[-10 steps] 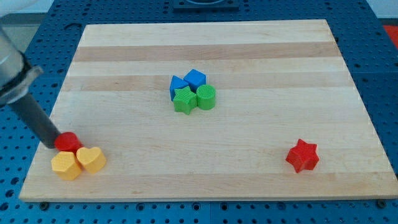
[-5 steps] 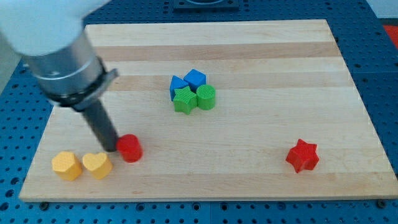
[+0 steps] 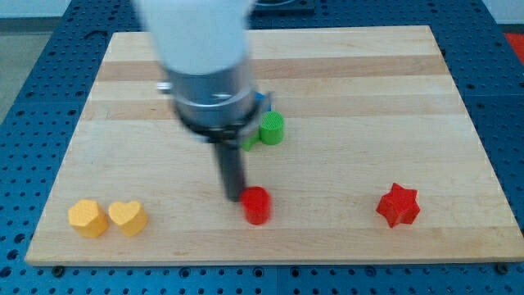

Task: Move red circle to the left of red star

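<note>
Camera view had my tip (image 3: 233,197) touching the red circle (image 3: 256,204) on its upper-left side, near the bottom middle of the wooden surface (image 3: 368,90). My arm carried no claw, only the rod, so there was nothing to stand apart or together. The red star (image 3: 398,205) sat well apart toward the view's right, level with the circle. Above the rod I saw a green cylinder (image 3: 272,129), other blocks hidden behind the arm. A yellow hexagon (image 3: 87,219) and yellow heart (image 3: 128,217) touched at bottom left.
</note>
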Available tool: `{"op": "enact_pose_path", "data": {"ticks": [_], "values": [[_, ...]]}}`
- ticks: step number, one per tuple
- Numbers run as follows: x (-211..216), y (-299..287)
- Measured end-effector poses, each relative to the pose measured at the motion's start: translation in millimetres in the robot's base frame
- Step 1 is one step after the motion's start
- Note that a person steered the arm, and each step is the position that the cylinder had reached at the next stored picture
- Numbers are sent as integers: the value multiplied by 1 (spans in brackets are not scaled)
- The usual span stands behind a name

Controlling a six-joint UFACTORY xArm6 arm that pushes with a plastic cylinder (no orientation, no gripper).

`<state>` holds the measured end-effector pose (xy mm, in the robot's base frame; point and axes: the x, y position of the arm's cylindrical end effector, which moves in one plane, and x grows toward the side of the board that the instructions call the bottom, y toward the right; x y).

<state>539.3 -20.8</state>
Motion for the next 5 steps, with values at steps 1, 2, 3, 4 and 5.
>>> {"op": "enact_pose_path", "data": {"ticks": [1, 2, 3, 4, 5], "values": [[0, 12], [4, -19], [27, -20], [34, 27], [34, 90]]}}
